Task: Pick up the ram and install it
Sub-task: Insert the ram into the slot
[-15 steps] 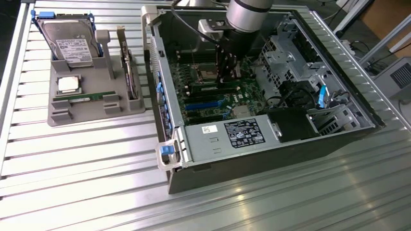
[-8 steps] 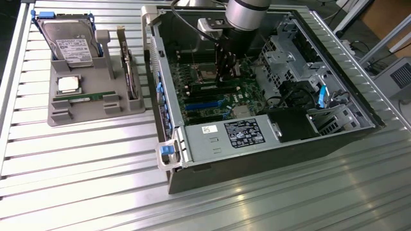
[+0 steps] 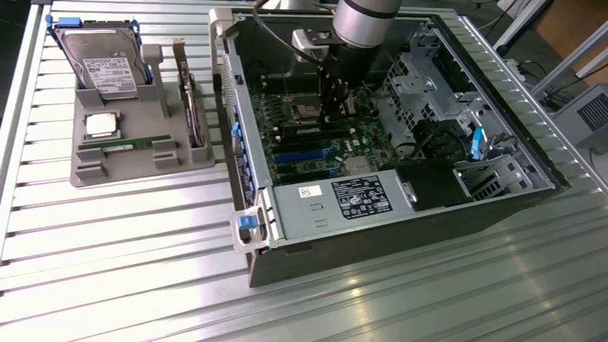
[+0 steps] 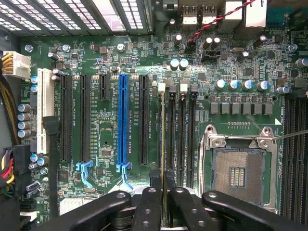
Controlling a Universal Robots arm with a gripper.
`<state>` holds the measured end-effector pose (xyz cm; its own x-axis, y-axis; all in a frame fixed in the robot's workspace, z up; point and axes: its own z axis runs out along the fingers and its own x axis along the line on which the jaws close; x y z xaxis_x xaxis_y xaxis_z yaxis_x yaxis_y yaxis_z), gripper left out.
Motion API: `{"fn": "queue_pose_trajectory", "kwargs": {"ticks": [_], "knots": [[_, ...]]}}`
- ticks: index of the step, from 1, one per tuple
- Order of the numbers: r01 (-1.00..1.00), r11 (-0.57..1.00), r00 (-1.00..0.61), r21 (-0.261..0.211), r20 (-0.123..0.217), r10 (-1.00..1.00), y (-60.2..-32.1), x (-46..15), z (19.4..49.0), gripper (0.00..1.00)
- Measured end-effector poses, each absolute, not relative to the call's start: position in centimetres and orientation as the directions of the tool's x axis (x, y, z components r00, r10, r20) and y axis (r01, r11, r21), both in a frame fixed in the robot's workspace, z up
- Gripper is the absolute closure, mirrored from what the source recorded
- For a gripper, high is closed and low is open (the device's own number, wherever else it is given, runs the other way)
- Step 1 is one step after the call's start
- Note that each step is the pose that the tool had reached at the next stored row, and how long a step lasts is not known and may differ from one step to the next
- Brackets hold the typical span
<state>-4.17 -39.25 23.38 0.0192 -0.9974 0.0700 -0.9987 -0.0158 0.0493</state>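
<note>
Reaching into the open grey metal computer case [image 3: 399, 239] on the ribbed table [image 3: 124, 249], the black gripper [image 3: 332, 114] hangs over the motherboard.

From the wrist, the gripper [image 4: 164, 202] narrowly pinches the thin green ram [image 4: 162, 134] edge-on, lined up along the black memory slots [image 4: 182, 139], apparently for seating.

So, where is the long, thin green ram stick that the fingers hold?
In the wrist view the green ram stick is edge-on between the black fingers, over the black memory slots, next to the empty silver processor socket.
</note>
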Motion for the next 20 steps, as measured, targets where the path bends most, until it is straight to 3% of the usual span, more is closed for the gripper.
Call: {"fn": "queue_pose_trajectory", "kwargs": {"ticks": [20], "knots": [[-0.999,-0.017,0.02,0.049,0.07,-0.997,-39.45,-4.19,23.52,0.86]]}}
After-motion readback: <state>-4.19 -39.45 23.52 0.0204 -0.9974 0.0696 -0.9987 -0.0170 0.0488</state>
